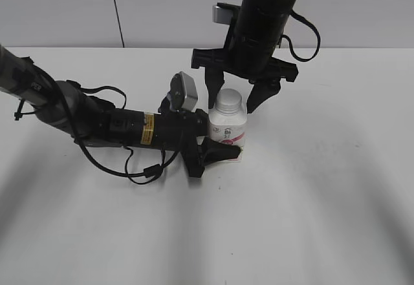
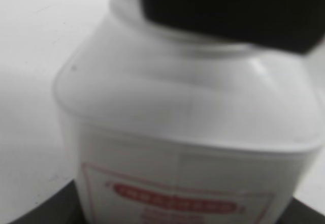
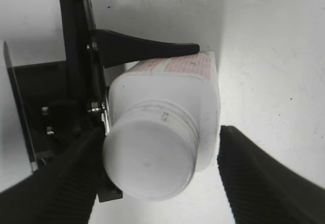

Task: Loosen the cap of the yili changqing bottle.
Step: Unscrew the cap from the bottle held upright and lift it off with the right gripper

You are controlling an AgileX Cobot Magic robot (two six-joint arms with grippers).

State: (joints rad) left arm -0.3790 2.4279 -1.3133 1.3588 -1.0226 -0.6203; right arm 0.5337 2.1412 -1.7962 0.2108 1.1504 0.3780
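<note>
Left gripper (image 1: pixel 217 148) clamps the light, smooth plastic bottle (image 1: pixel 227 130) low on its body while the right gripper (image 1: pixel 237 97), spread wide, straddles its ribbed cap (image 3: pixel 149 159).

White table (image 1: pixel 336 207), pale grey wall (image 1: pixel 58 7) behind (one dark vertical seam), soft shadows

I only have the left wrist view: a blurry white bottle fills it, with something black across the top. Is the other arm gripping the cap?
Observer: No. The right gripper hangs open, with one finger on each side of the cap.
Operator: Is the bottle held?
Observer: Yes. The left gripper clamps the lower body of the upright bottle.
Operator: Is the cap centred?
Observer: No. In the right wrist view one finger is at the cap's edge and the other stands clear.
</note>
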